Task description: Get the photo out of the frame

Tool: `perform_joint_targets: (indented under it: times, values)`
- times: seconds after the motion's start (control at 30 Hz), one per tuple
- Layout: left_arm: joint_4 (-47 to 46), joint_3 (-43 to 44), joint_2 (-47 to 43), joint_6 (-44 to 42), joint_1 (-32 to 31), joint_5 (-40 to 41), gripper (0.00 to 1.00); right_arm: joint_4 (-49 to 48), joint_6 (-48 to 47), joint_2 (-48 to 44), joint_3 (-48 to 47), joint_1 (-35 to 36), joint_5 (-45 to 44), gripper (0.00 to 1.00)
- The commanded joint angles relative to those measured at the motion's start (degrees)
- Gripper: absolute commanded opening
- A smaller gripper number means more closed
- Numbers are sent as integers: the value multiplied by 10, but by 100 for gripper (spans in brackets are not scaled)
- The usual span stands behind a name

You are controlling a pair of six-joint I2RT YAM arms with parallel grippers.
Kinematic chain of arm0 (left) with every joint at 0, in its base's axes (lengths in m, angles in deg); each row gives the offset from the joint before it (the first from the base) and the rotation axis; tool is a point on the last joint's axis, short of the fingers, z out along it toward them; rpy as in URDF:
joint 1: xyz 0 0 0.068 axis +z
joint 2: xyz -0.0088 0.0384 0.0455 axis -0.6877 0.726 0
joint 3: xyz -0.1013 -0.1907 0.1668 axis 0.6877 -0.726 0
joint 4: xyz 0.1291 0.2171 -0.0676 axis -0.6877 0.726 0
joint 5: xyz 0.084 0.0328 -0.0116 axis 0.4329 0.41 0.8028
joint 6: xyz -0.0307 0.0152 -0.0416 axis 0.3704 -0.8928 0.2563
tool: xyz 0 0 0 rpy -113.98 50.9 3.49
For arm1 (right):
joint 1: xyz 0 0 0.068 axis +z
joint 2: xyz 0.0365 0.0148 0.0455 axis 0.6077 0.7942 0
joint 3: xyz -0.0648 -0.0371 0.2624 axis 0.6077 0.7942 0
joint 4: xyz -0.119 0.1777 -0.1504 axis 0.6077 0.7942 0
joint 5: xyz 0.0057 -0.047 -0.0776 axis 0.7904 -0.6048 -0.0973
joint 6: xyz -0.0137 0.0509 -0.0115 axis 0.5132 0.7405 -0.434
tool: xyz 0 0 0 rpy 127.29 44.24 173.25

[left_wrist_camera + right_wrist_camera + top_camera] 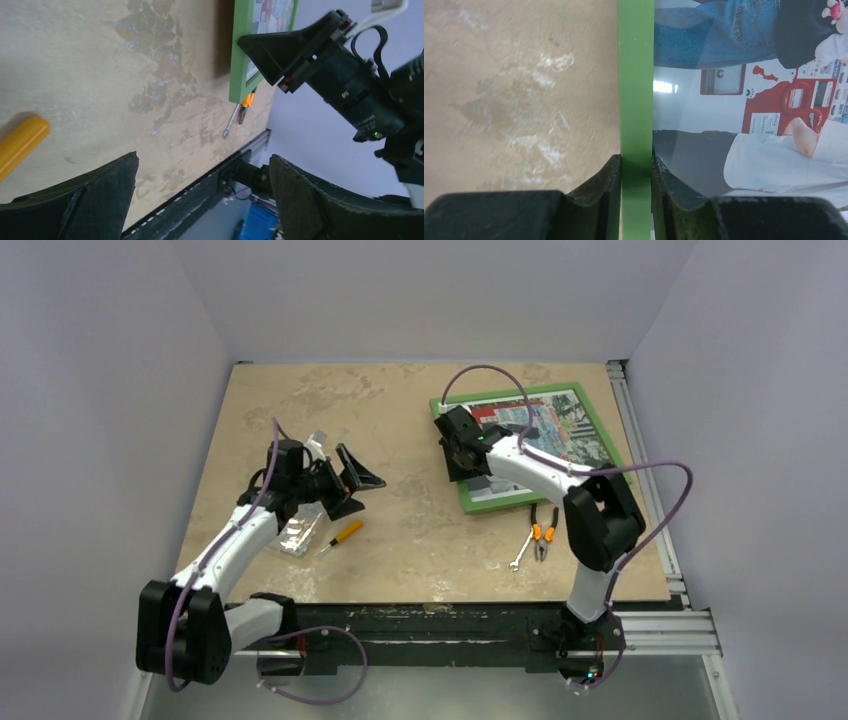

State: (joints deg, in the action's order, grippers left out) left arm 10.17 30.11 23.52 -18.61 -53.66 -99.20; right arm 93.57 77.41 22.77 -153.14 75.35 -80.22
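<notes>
The job had hardly begun. My right gripper [636, 165] was clamped on the left rail of the frame [636, 75], one finger on the outer side next to the table [420, 530] and the other on the inner side, over the edge of the picture. The photo [744, 100] sat fully inside the green border, face up, with no corner lifted that I could see. The frame itself was tilted at the far right of the table, its left side held up. By my reckoning everything was left to do: get the frame fully up or turned, free the photo from it, and draw it out.

My left gripper [203, 157] hung spread wide and empty above the left half of the table, well apart from the frame.

Counting up: one frame, one photo in it, and my two grippers. Off the task, I saw one yellow-handled screwdriver [345, 533] beside one clear plastic box [298, 530] on the left. One pair of orange-handled pliers [543, 533] and one small wrench [519, 558] lay just in front of the frame
</notes>
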Motion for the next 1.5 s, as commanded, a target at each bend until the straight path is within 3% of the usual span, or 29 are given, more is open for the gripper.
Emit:
perform_joint_targets:
  times: [0.0,0.1,0.27,0.43,0.5,0.8,1.07,1.2,1.4,1.47]
  values:
    - [-255,-23,60,160,1,-115,100,-72,-28,-80,56,7,92,0]
    - [-343,-23,106,201,-6,-107,99,-106,-49,-121,101,8,132,0]
    - [-422,28,225,230,-61,-67,86,-122,-69,-166,134,9,159,0]
    - [-653,42,371,350,-94,-33,85,-114,-77,-195,144,9,172,0]
    - [-684,65,413,364,-105,-9,83,-111,-76,-205,149,9,173,0]
    - [-665,145,483,312,-137,75,84,-109,-74,-249,181,8,176,0]
    - [-580,212,507,272,-167,120,61,-118,-74,-262,192,9,181,0]
    - [-533,226,494,245,-173,143,55,-117,-73,-266,193,10,180,0]
    - [-525,226,490,245,-179,167,45,-125,-66,-271,206,10,180,0]
    - [-526,227,491,246,-180,172,37,-128,-63,-273,209,10,182,0]
